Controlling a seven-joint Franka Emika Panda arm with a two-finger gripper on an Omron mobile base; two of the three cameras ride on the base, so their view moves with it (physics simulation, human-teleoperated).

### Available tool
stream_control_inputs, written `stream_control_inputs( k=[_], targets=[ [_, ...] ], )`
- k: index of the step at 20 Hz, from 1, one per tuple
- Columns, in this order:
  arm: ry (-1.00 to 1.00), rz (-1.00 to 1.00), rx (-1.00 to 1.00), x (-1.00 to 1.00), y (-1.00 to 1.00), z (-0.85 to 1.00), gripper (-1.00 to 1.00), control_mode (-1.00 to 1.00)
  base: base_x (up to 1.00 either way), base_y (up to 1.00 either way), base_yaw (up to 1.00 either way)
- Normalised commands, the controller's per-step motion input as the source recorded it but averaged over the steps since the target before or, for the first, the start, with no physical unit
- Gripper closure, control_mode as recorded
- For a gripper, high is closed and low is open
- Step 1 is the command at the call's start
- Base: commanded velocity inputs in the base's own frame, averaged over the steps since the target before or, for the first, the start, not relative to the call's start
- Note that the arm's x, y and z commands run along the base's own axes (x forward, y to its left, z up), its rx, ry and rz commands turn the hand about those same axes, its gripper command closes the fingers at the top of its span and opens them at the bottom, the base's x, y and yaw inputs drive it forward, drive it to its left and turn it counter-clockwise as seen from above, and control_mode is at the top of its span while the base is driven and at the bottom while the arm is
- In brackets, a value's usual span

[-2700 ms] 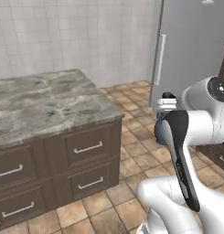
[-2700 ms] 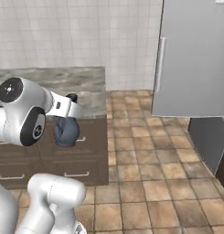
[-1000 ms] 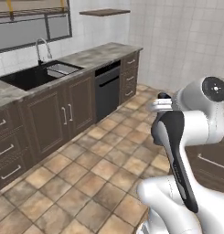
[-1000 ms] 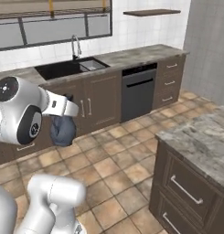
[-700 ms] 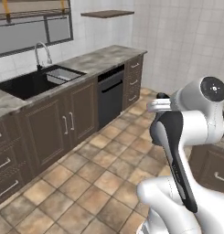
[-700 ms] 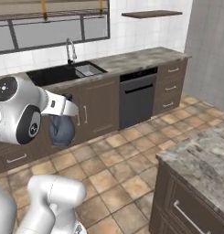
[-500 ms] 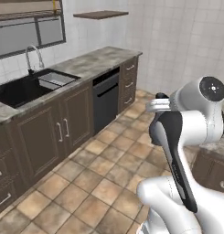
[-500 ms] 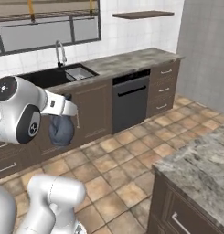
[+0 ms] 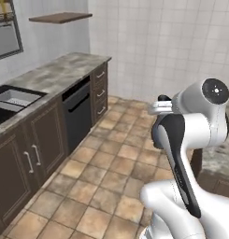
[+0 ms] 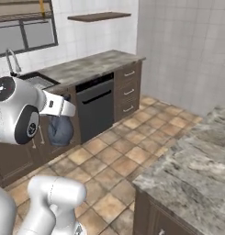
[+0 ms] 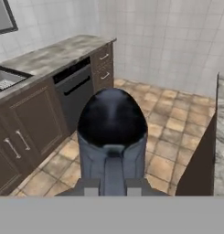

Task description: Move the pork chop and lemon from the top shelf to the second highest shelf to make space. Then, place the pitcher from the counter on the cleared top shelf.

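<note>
Fingers (image 11: 92,187) of the gripper (image 11: 112,188) stood closed at the bottom of the hand view, clamped on the handle side of the pitcher (image 11: 112,137), whose dark blue-grey body rose just ahead of them with its dark mouth facing the camera. Beyond it lay the tiled floor (image 11: 177,132), the dark dishwasher (image 11: 77,91) under the grey stone counter (image 11: 54,55), and the edge of the island (image 11: 221,137) on the right.

Left base view: the white arm (image 9: 190,140) was folded high at the right; the counter (image 9: 55,74) ran along the left with the sink (image 9: 13,98) and a wall shelf (image 9: 60,17) above. The pitcher could not be made out here.

Right base view: the pitcher (image 10: 60,129) hung below the wrist, in the air in front of the cabinets, well apart from any surface. The faucet (image 10: 10,62) and the island (image 10: 196,160) framed the scene.

Handling, as a judgement: the jug looked rigid and glazed, hence probably slippery and breakable, and heavier than the fruit or meat; a hold at the handle or neck suits it, kept upright and set down gently.

Against the earlier pictures, the whole scene had shifted: a second earlier the sink counter and the drawers lay farther right, and before that the fridge door showed. This was the base turning, not the furniture; the arm's pose and its load matched throughout.
</note>
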Motion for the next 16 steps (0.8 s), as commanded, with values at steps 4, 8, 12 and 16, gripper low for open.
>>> stream_control_inputs(
  k=[4,8,12,16],
  targets=[
    [0.00,0.00,0.00,0.00,0.00,0.00,1.00,1.00,0.76,0.16,-0.43],
    [0.00,0.00,0.00,0.00,0.00,0.00,1.00,1.00,0.75,0.22,-0.47],
    [0.00,0.00,0.00,0.00,0.00,0.00,1.00,1.00,0.84,0.31,-0.44],
    [0.00,0.00,0.00,0.00,0.00,0.00,1.00,1.00,0.97,0.43,-0.37]
  ],
)
